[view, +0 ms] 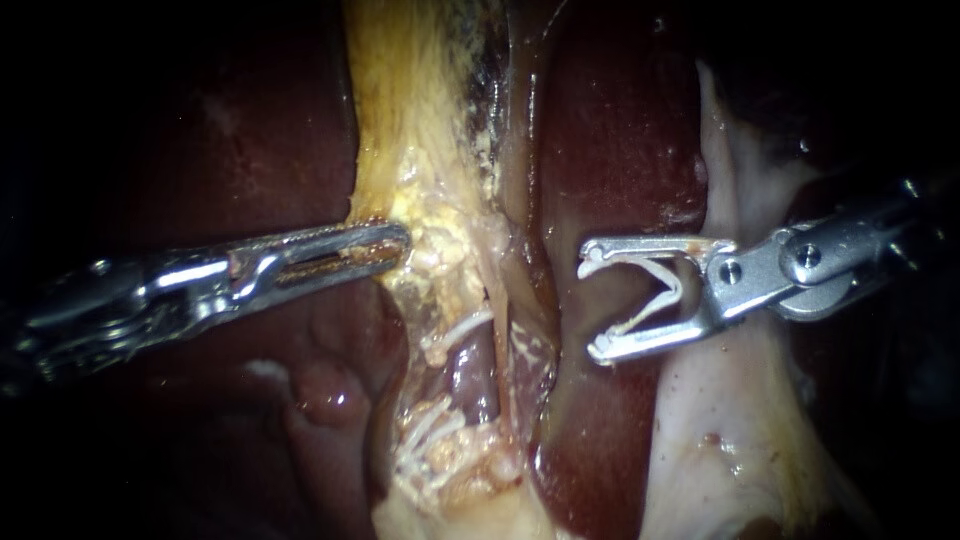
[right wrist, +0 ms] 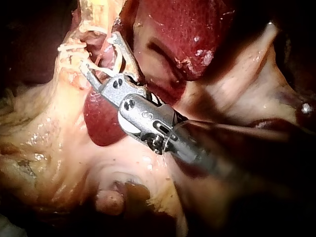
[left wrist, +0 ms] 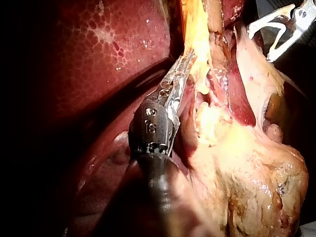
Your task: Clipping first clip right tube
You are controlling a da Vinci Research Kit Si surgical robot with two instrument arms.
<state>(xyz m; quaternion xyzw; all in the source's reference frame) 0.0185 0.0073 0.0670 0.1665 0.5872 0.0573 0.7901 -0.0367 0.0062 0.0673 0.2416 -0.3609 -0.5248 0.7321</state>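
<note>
Dark red liver (view: 620, 130) fills the back of the scene, wet and shiny. A wide strip of yellow tissue (view: 420, 130) runs down the middle of it. The left instrument (view: 400, 240) comes in from the left side. Its two jaws lie close together and pinch the edge of the yellow tissue. Below that spot the yellow tissue is opened up, and two tubes run down side by side. The right tube (view: 527, 355) is reddish with small white specks, and it lies bare with nothing on it. A darker tube (view: 475, 375) sits just beside it. The right instrument (view: 592, 302) comes in from the right side. Its jaws stand wide apart and carry a white clip (view: 676, 285), bent like a V, with one leg against each jaw. The clip's mouth points toward the tubes but does not touch them; a strip of liver shows in between. Pale tissue (view: 720, 420) lies under the right instrument.
</note>
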